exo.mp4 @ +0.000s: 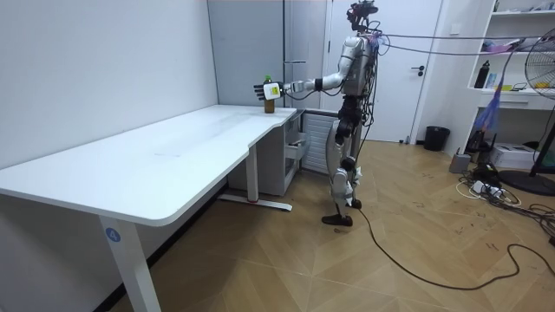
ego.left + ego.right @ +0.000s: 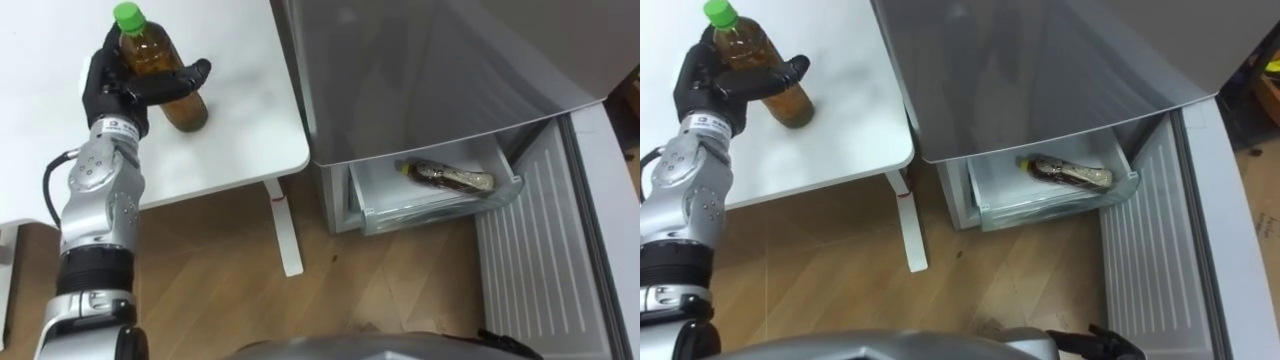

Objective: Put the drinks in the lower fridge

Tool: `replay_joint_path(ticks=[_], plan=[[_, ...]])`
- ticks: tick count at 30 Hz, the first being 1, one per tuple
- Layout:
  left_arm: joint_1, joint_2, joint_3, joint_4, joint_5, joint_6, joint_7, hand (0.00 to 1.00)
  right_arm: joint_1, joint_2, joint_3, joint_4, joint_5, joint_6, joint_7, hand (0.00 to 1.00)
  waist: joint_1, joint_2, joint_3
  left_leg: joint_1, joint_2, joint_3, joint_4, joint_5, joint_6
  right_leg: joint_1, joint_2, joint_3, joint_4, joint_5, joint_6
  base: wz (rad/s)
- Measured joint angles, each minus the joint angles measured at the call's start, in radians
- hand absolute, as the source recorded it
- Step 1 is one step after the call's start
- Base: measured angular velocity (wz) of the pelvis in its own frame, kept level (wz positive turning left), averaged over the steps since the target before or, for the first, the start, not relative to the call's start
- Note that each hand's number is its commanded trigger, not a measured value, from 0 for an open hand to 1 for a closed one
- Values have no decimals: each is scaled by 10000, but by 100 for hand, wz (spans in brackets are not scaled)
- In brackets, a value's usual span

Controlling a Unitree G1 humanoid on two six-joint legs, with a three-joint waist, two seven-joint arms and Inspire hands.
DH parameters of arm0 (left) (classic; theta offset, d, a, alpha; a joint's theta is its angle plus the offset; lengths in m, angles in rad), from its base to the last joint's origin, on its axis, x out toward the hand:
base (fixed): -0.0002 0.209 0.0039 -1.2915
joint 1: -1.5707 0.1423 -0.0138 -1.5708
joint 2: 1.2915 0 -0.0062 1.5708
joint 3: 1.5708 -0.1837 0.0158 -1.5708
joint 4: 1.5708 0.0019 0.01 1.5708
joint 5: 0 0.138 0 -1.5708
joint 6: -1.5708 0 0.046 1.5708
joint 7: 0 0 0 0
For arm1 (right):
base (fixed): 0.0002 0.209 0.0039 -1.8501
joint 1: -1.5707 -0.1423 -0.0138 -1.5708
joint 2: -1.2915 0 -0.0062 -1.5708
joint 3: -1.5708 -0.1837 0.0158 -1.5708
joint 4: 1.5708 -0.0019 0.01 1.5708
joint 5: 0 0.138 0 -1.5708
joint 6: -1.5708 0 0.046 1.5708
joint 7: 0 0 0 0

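Fingers [image 2: 192, 71] of the left hand [image 2: 108, 88] are still open round the green-capped bottle [image 2: 186, 108] on the bench [image 2: 235, 135]. Best lift it straight, then carry it right to the open fridge drawer [image 2: 400, 210], where another bottle [image 2: 452, 178] already lies.

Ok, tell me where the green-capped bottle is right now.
In the left eye view's upper left, the green-capped bottle stands at the white table's end beside the fridge, with the left hand's fingers still open round it.
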Motion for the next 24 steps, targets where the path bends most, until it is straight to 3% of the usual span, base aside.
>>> replay_joint_path(ticks=[11, 24], plan=[[-131, 133, -122, 263, -14, 286, -144, 100, -6, -11, 2, 2, 5, -3, -31, 0, -3, 65, -21, 8, 0, 16, -3, 0, 0, 0, 0, 14, -2, 0, 0, 0], [-203, 147, -208, 265, 14, 366, -118, 100, -41, -17, -3, -13, -5, -15, -150, 0, -65, 173, -26, -42, 3, 12, -2, 0, 0, -29, 4, 11, 2, 0, 0, 0]])
